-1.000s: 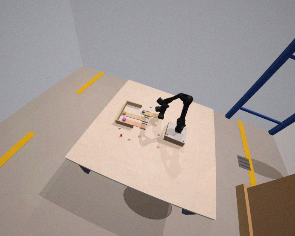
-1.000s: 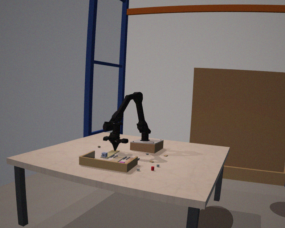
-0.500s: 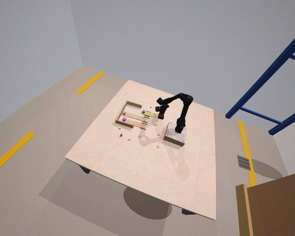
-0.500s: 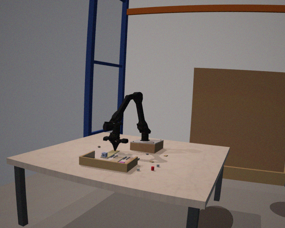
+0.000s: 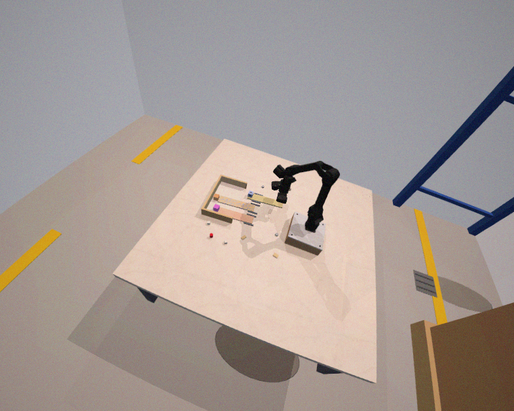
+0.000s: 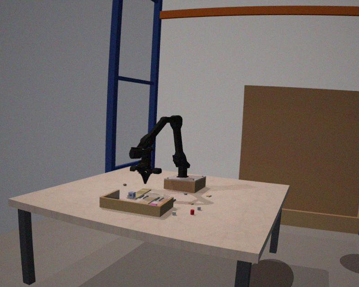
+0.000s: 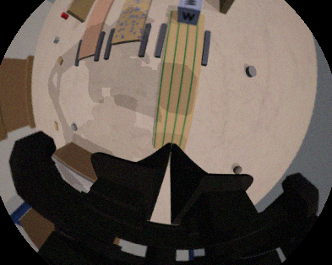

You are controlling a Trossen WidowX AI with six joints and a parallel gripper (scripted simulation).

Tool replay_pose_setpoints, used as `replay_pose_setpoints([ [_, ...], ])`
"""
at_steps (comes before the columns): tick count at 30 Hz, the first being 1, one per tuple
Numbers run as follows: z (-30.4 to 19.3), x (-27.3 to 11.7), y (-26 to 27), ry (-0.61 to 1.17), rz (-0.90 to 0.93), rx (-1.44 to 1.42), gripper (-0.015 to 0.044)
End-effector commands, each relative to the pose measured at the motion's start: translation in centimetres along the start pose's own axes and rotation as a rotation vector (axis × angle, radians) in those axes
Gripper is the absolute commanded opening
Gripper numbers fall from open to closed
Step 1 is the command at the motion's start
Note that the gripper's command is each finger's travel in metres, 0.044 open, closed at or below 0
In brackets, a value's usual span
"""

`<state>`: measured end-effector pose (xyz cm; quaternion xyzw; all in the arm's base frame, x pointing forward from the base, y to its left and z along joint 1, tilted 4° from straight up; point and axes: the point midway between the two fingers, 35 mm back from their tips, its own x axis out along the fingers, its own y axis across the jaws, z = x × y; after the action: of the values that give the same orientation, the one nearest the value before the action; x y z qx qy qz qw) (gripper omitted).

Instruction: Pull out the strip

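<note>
The labelled cube (image 5: 250, 194) (image 6: 131, 194) (image 7: 189, 15) is blue-grey with a dark W. It sits at the far end of the yellow strip with green lines (image 5: 268, 201) (image 6: 143, 191) (image 7: 176, 55), which reaches out between two dark guides towards the arm's base. My gripper (image 5: 281, 201) (image 6: 145, 183) (image 7: 171, 146) is shut and empty, above the near end of that strip, with a gap below the tips in the exterior view. A speckled strip (image 7: 131, 21) and a pink strip (image 5: 241, 216) (image 7: 95, 29) lie beside it. An orange cube (image 5: 216, 197) and a magenta cube (image 5: 216, 207) stand on their far parts.
A low wooden wall (image 5: 210, 197) (image 6: 128, 205) encloses the strips' far side. Dark guide rails (image 7: 205, 48) flank the strips. A red cylinder (image 5: 211, 235) (image 6: 192, 211) (image 7: 64, 15) and several small grey and tan pieces lie around. The arm's base block (image 5: 303, 247) (image 6: 179, 185) stands behind.
</note>
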<state>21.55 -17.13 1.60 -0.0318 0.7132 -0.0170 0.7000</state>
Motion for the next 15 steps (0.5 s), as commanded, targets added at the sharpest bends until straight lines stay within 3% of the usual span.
replay_pose_setpoints([
  [1, 0.9, -0.2, 0.0, 0.008, 0.0, 0.04, 0.0053],
  [15, 7.1, -1.2, 0.0, 0.003, 0.0, 0.079, 0.042],
])
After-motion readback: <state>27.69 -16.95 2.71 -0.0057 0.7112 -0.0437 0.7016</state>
